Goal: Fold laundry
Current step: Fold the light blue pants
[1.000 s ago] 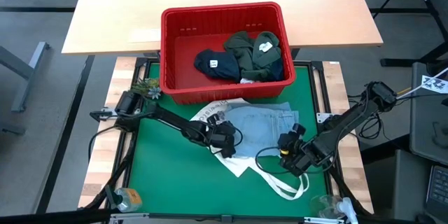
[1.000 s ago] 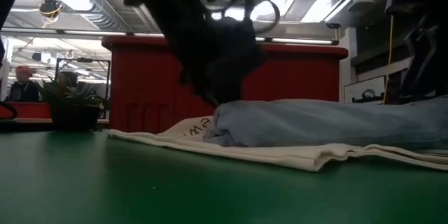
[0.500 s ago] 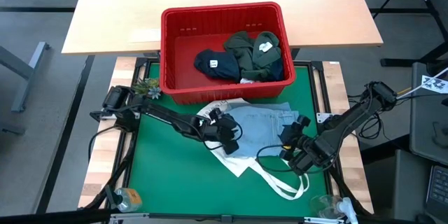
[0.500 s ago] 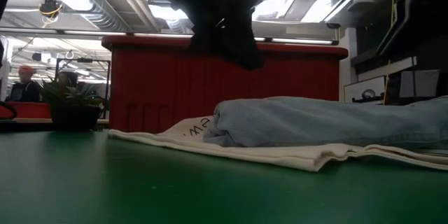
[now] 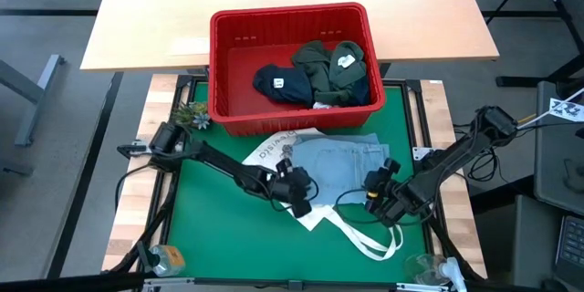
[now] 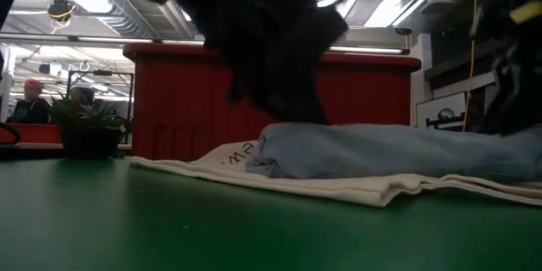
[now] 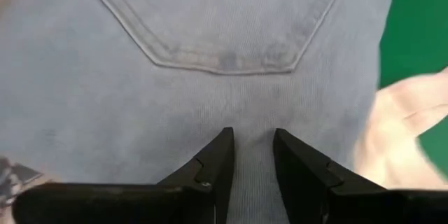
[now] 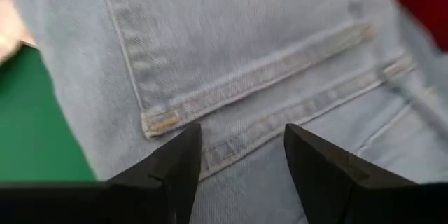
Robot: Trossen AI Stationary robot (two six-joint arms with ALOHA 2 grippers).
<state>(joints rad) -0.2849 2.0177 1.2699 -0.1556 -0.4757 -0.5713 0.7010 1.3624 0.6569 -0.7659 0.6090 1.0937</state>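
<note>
You have bare green counter (image 5: pixel 210 228) open toward the near edge and on the left side, while the red basket (image 5: pixel 290 27) walls off the far side, its front wall just behind the work. The light blue denim garment (image 5: pixel 342 160) lies flat near the middle of the counter, on top of a white tote bag (image 5: pixel 274 144) whose long handles (image 5: pixel 370 240) trail toward the near right corner. Your left tool (image 5: pixel 290 185) sits at the denim's left edge, its fingers (image 7: pixel 218 159) standing a narrow gap apart over the fabric just below a back pocket, with nothing pinched between them. Your right tool (image 5: pixel 379 193) is at the denim's right edge, its fingers (image 8: pixel 180 159) spread wider and released, poised over a pocket corner and seam. In the basket, the navy blue garment (image 5: pixel 281 83) and dark olive green garments (image 5: pixel 330 68) sit bunched in the near half, well apart from both tools. A small plant (image 5: pixel 190 112) stands at the far left corner.
</note>
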